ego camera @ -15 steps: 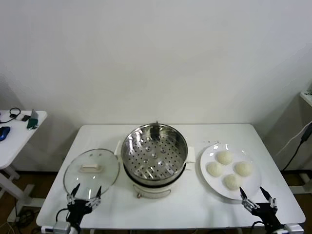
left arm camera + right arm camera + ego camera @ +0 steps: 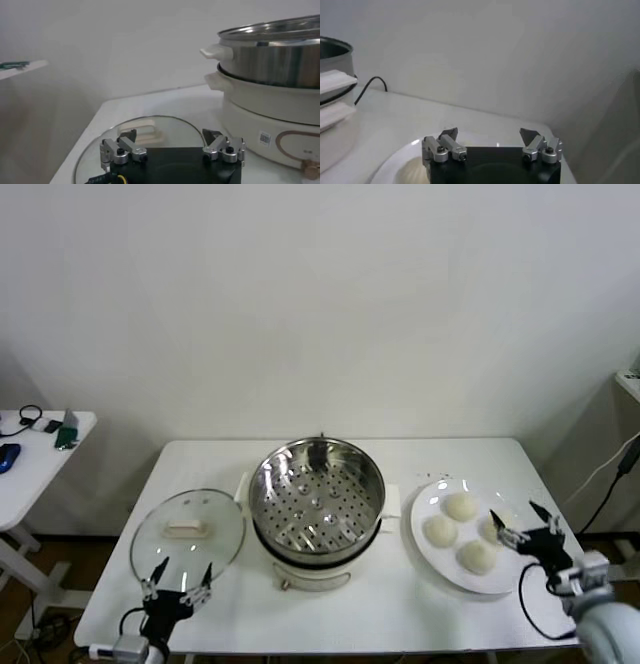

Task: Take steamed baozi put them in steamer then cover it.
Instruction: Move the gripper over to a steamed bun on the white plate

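Note:
Several off-white baozi (image 2: 460,506) lie on a white plate (image 2: 428,556) at the table's right. The steel steamer (image 2: 316,494) stands uncovered at the centre, its perforated tray bare. The glass cover (image 2: 187,534) lies flat to its left. My right gripper (image 2: 518,519) hangs open over the plate's right edge, by the rightmost baozi, holding nothing. In the right wrist view the open right gripper (image 2: 490,132) is above the plate (image 2: 395,160) and one baozi (image 2: 415,172). My left gripper (image 2: 183,576) is open at the cover's near rim. The left wrist view shows the left gripper (image 2: 170,136), the cover (image 2: 145,135) and the steamer (image 2: 270,65).
A small white side table (image 2: 40,444) with a few items stands off to the left, apart from the work table (image 2: 300,614). A black cable (image 2: 610,474) hangs beyond the right edge. The wall runs close behind.
My right gripper has risen from the table's front right corner and moved back to the plate's right edge. The left gripper has barely shifted.

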Controlling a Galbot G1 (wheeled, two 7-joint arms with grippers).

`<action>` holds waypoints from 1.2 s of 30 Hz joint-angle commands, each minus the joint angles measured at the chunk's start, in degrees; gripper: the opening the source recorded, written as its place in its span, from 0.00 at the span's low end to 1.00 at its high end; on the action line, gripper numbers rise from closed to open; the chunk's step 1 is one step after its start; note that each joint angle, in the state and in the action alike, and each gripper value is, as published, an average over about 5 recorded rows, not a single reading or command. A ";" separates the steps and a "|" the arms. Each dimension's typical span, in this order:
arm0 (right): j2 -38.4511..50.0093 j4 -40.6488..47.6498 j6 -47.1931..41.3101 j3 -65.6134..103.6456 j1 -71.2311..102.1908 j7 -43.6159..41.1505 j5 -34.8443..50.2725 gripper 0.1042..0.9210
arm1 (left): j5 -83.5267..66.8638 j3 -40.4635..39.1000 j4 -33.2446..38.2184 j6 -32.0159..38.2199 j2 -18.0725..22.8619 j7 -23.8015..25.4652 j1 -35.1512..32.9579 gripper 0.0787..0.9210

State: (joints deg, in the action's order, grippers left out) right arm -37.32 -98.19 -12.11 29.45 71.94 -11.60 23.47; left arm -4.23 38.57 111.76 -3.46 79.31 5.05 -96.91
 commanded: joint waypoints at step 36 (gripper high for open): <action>-11.19 49.03 9.11 -97.77 -89.24 -52.05 -15.78 0.88 | 2.31 0.68 2.33 0.83 2.46 0.79 -1.49 0.88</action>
State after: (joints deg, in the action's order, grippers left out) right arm -40.89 -57.06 -2.95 -63.50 -12.90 -61.75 9.62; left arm -1.97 39.28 113.95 -2.61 81.67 5.82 -98.43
